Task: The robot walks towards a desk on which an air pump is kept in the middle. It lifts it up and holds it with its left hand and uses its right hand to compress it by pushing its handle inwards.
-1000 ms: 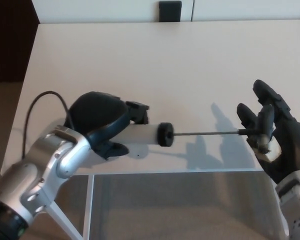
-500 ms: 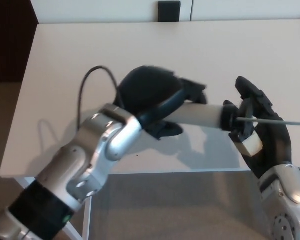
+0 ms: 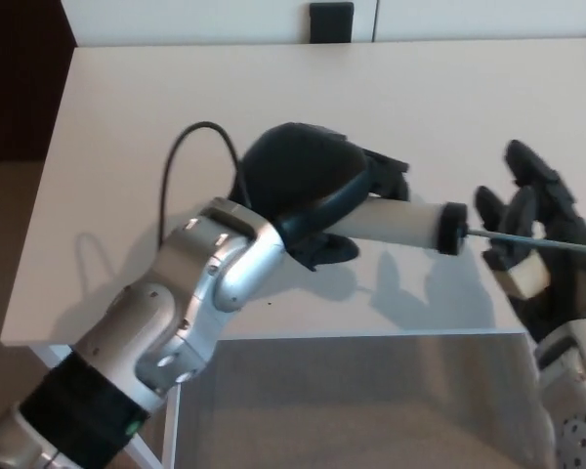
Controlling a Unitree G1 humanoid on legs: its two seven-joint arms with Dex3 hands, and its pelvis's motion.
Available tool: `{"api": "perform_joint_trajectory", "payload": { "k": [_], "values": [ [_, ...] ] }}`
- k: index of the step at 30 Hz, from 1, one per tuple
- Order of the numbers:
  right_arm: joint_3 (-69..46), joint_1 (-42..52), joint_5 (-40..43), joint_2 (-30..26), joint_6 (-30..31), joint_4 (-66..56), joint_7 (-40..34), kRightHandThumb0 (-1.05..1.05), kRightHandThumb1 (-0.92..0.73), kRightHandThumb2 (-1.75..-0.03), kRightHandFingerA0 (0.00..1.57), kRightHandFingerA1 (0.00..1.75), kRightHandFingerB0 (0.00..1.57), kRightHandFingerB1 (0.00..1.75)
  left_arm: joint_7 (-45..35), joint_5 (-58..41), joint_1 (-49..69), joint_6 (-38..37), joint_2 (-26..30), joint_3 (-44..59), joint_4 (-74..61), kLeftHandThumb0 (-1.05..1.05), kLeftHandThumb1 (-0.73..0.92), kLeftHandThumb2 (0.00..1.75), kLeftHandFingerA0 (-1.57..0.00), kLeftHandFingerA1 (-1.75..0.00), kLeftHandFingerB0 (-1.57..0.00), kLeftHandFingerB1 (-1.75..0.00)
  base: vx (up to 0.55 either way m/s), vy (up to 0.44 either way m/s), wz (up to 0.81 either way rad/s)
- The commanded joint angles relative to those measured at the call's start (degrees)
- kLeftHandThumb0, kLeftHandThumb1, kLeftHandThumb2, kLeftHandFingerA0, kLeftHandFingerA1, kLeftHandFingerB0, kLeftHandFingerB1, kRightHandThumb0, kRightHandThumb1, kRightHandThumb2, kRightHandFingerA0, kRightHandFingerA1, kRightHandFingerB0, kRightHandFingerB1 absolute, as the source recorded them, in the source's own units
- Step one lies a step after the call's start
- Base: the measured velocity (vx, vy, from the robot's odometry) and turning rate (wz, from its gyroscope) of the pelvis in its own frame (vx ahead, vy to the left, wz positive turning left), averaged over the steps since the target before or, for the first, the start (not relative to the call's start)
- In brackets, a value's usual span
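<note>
air pump (image 3: 402, 221) is held clear of the desk (image 3: 273, 107), lying roughly level above the desk's near edge, its white barrel running toward the right of the head view. left hand (image 3: 308, 191) is closed around the barrel's left portion, thumb and fingers wrapped on it from above and below. black end cap (image 3: 451, 228) sits at the barrel's right end, and a thin rod (image 3: 527, 237) extends from it rightward to the picture edge. right hand (image 3: 539, 249) is at the rod, near the cap but apart from it; its fingers are spread and curled loosely, rod passing across them, not clamped. a black cable (image 3: 190, 161) loops up from the left forearm. a dark object (image 3: 331, 21) stands at the desk's far edge.
</note>
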Motion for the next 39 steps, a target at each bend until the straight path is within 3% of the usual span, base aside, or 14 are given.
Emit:
{"api": "perform_joint_trajectory", "payload": {
  "k": [1, 4, 5, 6, 8, 9, 13, 14, 17, 18, 22, 23, 25, 39],
  "values": [
    [-3.2, -0.3, 1.0, -3.2, -1.2, 2.4, 0.6, -0.75, -0.80, -1.09, 0.05, 0.35, 0.08, 0.28, -0.9, -1.0, -0.5, -1.8, 3.0, 2.8, -0.1, -0.36, 0.59, 0.86, -1.02, -1.37, -0.66, -1.14, 0.00, 0.000, 0.00],
    [-3.5, 0.3, 0.5, -3.7, -2.1, 3.5, 1.0, -0.75, -0.80, -1.10, 0.03, 0.36, 0.10, 0.29, -1.3, -1.3, -0.3, -1.8, 3.2, 3.3, -0.6, -0.42, 0.63, 0.88, -1.01, -1.39, -0.64, -1.15, 0.00, 0.000, 0.00],
    [-3.7, 0.6, 0.4, -4.0, -2.5, 4.2, 1.3, -0.79, -0.81, -1.10, 0.04, 0.35, 0.11, 0.27, -1.7, -1.5, -0.3, -1.4, 3.1, 3.6, -0.9, -0.31, 0.81, 0.60, -0.69, -1.74, -0.60, -1.24, 0.00, 0.000, 0.00],
    [-3.9, 0.8, 0.4, -4.2, -2.9, 4.7, 1.6, -0.79, -0.81, -1.10, 0.04, 0.35, 0.11, 0.27, -2.0, -1.6, -0.3, -1.2, 3.1, 3.8, -1.1, -0.31, 0.81, 0.60, -0.69, -1.74, -0.60, -1.24, 0.00, 0.000, 0.00],
    [-4.1, 1.1, 0.2, -4.6, -3.5, 5.5, 1.9, -0.78, -0.81, -1.10, 0.00, 0.38, 0.13, 0.29, -2.7, -1.5, -0.7, -0.4, 2.9, 4.1, -1.5, -0.28, 0.79, 0.60, -0.70, -1.71, -0.66, -1.02, 0.00, 0.000, 0.00],
    [-4.2, 1.3, 0.1, -4.8, -3.8, 6.0, 2.1, -0.80, -0.82, -1.12, 0.00, 0.37, 0.13, 0.27, -2.8, -1.6, -0.9, -0.2, 2.9, 4.5, -1.9, -0.30, 0.74, 0.62, -0.75, -1.67, -0.78, -0.58, 0.00, 0.000, 0.00],
    [-4.5, 1.5, 0.0, -5.5, -4.4, 6.9, 2.5, -0.81, -0.82, -1.12, 0.00, 0.36, 0.14, 0.27, -2.6, -2.5, -1.1, -0.7, 3.0, 6.0, -2.9, -0.28, 0.72, 0.63, -0.79, -1.65, -0.79, -0.55, 0.00, 0.000, 0.00],
    [-4.9, 1.3, 0.4, -5.9, -4.3, 7.2, 2.8, -0.80, -0.82, -1.12, 0.00, 0.33, 0.11, 0.25, -2.8, -2.5, -1.6, -0.3, 3.1, 6.9, -3.6, -0.30, 0.58, 0.83, -1.03, -1.40, -0.65, -1.13, 0.00, 0.000, 0.00],
    [-5.7, 1.0, 0.9, -6.6, -4.7, 7.9, 3.2, -0.79, -0.80, -1.11, 0.04, 0.38, 0.10, 0.27, -3.5, -2.9, -2.6, 0.9, 3.3, 9.1, -5.2, -0.28, 0.59, 0.77, -1.01, -1.44, -0.68, -1.22, 0.00, 0.000, 0.00],
    [-5.9, 1.0, 1.0, -6.7, -4.8, 8.0, 3.2, -0.80, -0.79, -1.11, 0.07, 0.40, 0.10, 0.27, -3.7, -3.5, -2.6, 0.9, 3.5, 9.9, -5.6, -0.11, 0.70, 0.52, -0.70, -1.75, -0.53, -1.50, 0.00, 0.000, 0.00],
    [-6.3, 0.7, 1.1, -7.0, -4.9, 8.4, 3.4, -0.80, -0.79, -1.12, 0.04, 0.39, 0.10, 0.27, -3.6, -4.1, -2.2, 0.0, 4.4, 11.7, -6.6, -0.07, 0.72, 0.51, -0.73, -1.75, -0.60, -1.46, 0.00, 0.000, 0.00],
    [-6.6, 0.5, 1.5, -7.2, -4.8, 8.7, 3.6, -0.82, -0.82, -1.13, 0.01, 0.33, 0.11, 0.24, -3.9, -4.2, -1.9, -0.2, 5.1, 12.3, -6.9, -0.12, 0.74, 0.57, -0.71, -1.73, -0.67, -1.23, 0.00, 0.000, 0.00],
    [-7.4, 0.1, 2.8, -7.3, -4.2, 8.7, 4.2, -0.81, -0.80, -1.13, 0.00, 0.32, 0.13, 0.24, -4.3, -4.1, -1.0, -0.5, 6.4, 13.1, -7.1, -0.11, 0.79, 0.58, -0.78, -1.74, -0.62, -1.43, 0.00, 0.000, 0.00],
    [-15.1, -1.9, 12.0, -8.4, -0.5, 4.5, 5.6, -0.84, -0.82, -1.14, 0.06, 0.28, 0.06, 0.19, -4.3, -4.9, 4.2, -4.6, 14.0, 14.8, -4.7, -0.12, 0.75, 0.60, -0.82, -1.66, -0.67, -1.33, 0.00, 0.000, 0.00]
  ]
}}
